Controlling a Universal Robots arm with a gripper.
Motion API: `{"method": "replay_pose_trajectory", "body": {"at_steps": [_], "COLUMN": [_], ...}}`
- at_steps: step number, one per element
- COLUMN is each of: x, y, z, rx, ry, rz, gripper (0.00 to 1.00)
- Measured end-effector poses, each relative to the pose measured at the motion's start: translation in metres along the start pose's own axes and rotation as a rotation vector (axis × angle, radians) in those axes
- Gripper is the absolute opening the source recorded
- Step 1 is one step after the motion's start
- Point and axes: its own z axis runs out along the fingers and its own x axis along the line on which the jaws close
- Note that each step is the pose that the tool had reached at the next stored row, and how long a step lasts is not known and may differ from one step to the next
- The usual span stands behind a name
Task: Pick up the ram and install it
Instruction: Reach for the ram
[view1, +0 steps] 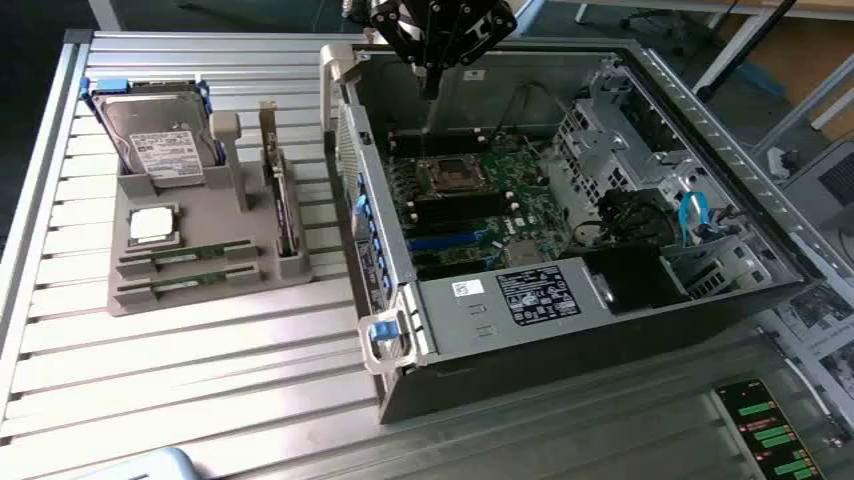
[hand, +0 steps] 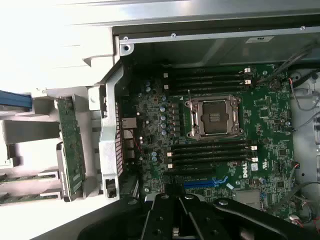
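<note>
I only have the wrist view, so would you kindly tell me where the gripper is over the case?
Observer: The gripper hangs over the open case, above the end farthest from the exterior camera.
Operator: Thanks. Where do the ram sticks sit in the holder?
Observer: Two ram sticks sit side by side at the near end of the holder, well apart from the gripper.
Operator: And what is behind them?
Observer: A silver processor lies just behind them, between them and the hard drive.
</note>
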Motion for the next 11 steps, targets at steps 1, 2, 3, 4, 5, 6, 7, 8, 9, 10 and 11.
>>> {"method": "replay_pose_trajectory", "body": {"at_steps": [1, 2, 3, 4, 5, 6, 7, 8, 9, 10, 11], "x": [0.0000, 0.0000, 0.0000, 0.0000, 0.0000, 0.0000, 0.0000, 0.0000, 0.0000, 0.0000, 0.0001], "y": [0.0000, 0.0000, 0.0000, 0.0000, 0.0000, 0.0000, 0.0000, 0.0000, 0.0000, 0.0000, 0.0000], "z": [0.0000, 0.0000, 0.0000, 0.0000, 0.0000, 0.0000, 0.0000, 0.0000, 0.0000, 0.0000, 0.0000], "rx": [-0.0001, 0.0000, 0.0000, 0.0000, -0.0001, 0.0000, -0.0001, 0.0000, 0.0000, 0.0000, -0.0001], "ry": [0.0000, 0.0000, 0.0000, 0.0000, 0.0000, 0.0000, 0.0000, 0.0000, 0.0000, 0.0000, 0.0000], "rz": [0.000, 0.000, 0.000, 0.000, 0.000, 0.000, 0.000, 0.000, 0.000, 0.000, 0.000], "gripper": [0.11, 0.11, 0.11, 0.11, 0.11, 0.11, 0.11, 0.11, 0.11, 0.11, 0.11]}}
